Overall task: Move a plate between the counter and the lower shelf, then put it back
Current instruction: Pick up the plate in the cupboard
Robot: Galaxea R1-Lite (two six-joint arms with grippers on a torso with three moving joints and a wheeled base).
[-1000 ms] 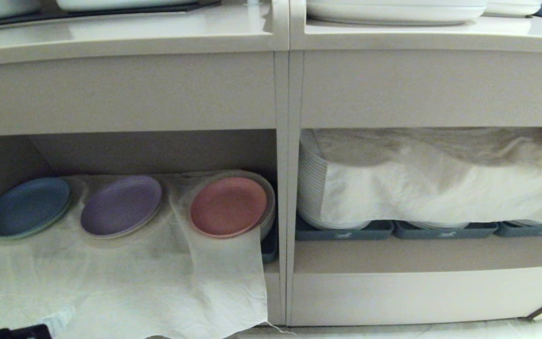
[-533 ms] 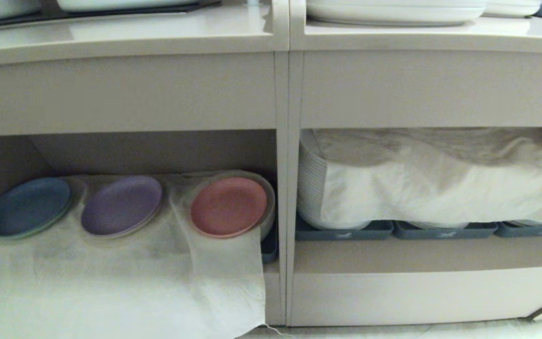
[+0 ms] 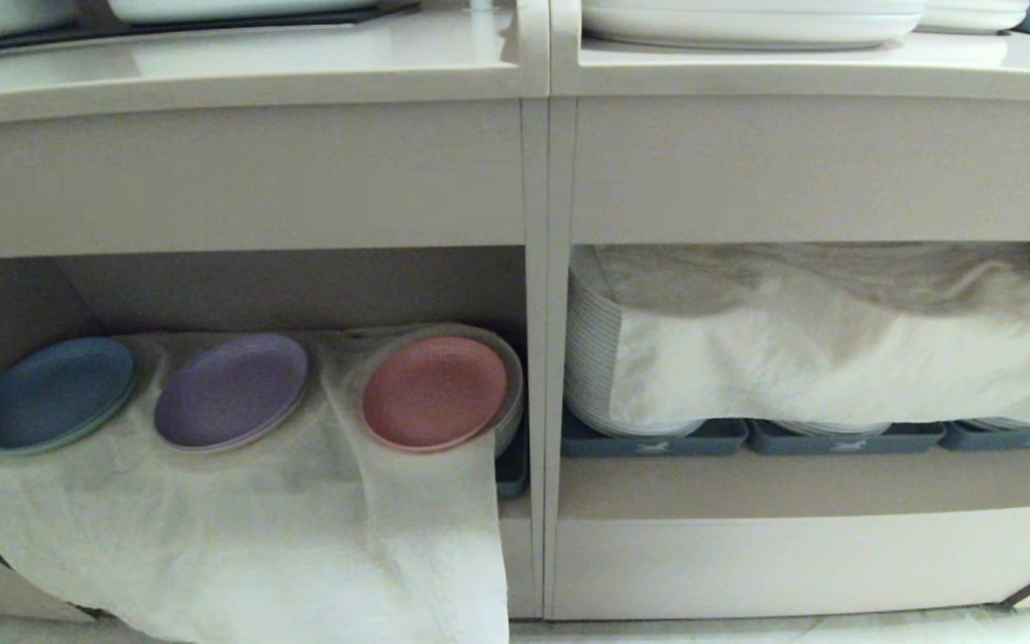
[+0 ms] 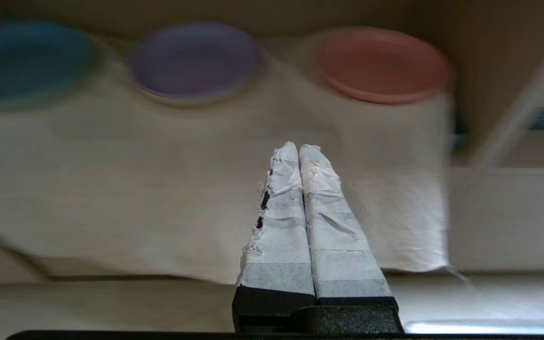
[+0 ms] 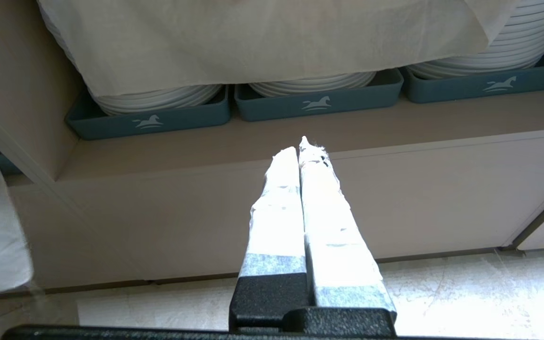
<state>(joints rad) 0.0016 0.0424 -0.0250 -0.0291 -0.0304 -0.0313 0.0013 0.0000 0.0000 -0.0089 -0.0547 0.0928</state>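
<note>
My left fingers [image 4: 299,147] are pressed together on nothing, low in front of the hanging white cloth [image 4: 158,189]; my right fingers [image 5: 300,146] are likewise closed and empty, parked below the tray row; beyond, the plate [image 3: 434,392] sits in the lower shelf [image 3: 300,286] beside the divider; I'd part them before reaching, come at its rim level, clear of the cloth; the surface [image 3: 238,58] waits above.
</note>
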